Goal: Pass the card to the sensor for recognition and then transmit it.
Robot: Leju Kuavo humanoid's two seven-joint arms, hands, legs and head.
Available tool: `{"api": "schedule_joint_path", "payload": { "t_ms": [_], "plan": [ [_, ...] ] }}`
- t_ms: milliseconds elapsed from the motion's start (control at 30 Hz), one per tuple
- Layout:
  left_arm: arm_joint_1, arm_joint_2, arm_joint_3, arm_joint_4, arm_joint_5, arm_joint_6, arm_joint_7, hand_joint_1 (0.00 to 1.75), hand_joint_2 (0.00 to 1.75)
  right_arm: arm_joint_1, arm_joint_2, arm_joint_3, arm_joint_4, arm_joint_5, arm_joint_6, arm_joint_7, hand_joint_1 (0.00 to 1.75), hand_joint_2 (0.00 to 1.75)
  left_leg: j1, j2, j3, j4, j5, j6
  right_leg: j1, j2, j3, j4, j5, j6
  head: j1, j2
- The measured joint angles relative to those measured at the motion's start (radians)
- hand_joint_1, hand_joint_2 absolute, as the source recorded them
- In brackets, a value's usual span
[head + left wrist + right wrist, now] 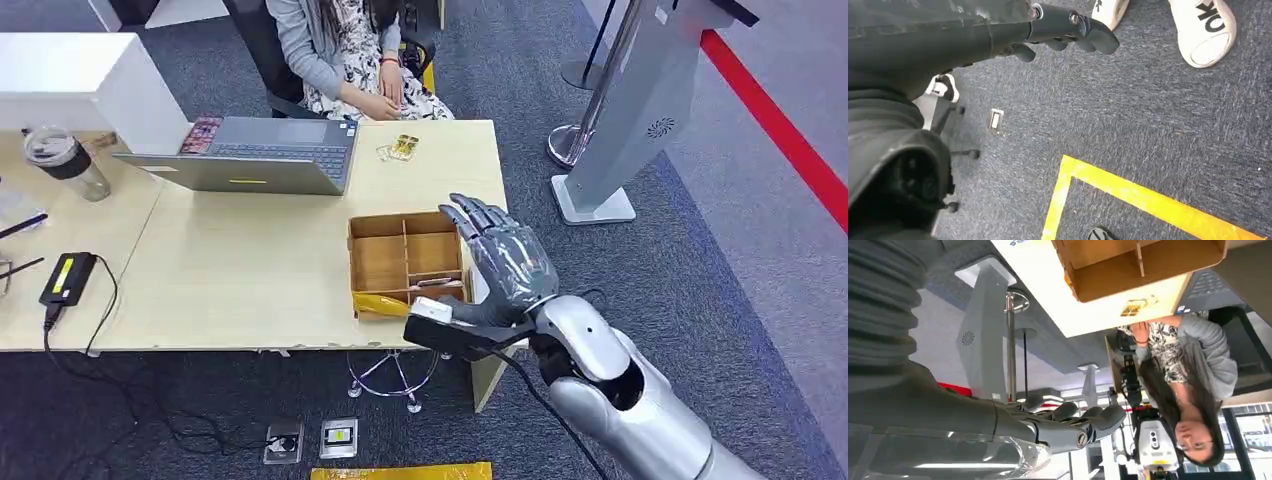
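My right hand [500, 262] hovers open over the right end of the table [240, 270], its fingers stretched above a brown divided cardboard box [405, 255]. Nothing is in that hand [1068, 424]. A yellow card [383, 303] lies against the box's front wall. Small gold cards [402, 146] lie on the table in front of a seated person [345, 50]; the right wrist view shows them [1135, 306] past the box [1143, 265]. The grey sensor kiosk [640, 110] stands to the right of the table. My left hand [1068, 27] hangs over the carpet, holding nothing.
A laptop [255, 152], a lidded cup [65, 160] and a black power brick [68, 277] with its cable sit on the table. A barrier post [590, 110] stands beside the kiosk. A person's white shoes [1205, 27] and yellow floor tape [1128, 192] lie below my left hand.
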Motion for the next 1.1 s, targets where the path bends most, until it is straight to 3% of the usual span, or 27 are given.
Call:
{"api": "schedule_joint_path", "payload": {
  "t_ms": [467, 1100],
  "plan": [
    [-0.002, -0.005, -0.002, 0.000, -0.030, -0.016, -0.019, 0.00, 0.00, -0.026, 0.061, 0.019, 0.136, 0.096, -0.031, -0.013, 0.00, 1.75, 0.000, 0.000, 0.000, 0.000, 0.000, 0.000, 0.000, 0.000, 0.000, 0.000, 0.000, 0.000, 0.000, 0.000],
    [-0.006, -0.005, -0.002, 0.000, -0.046, -0.028, -0.021, 0.00, 0.00, -0.094, 0.224, 0.032, 0.489, 0.184, -0.145, -0.044, 0.00, 1.75, 0.000, -0.001, -0.001, 0.000, 0.000, 0.000, 0.000, -0.002, 0.000, 0.000, 0.000, 0.000, 0.000, 0.000]
  ]
}}
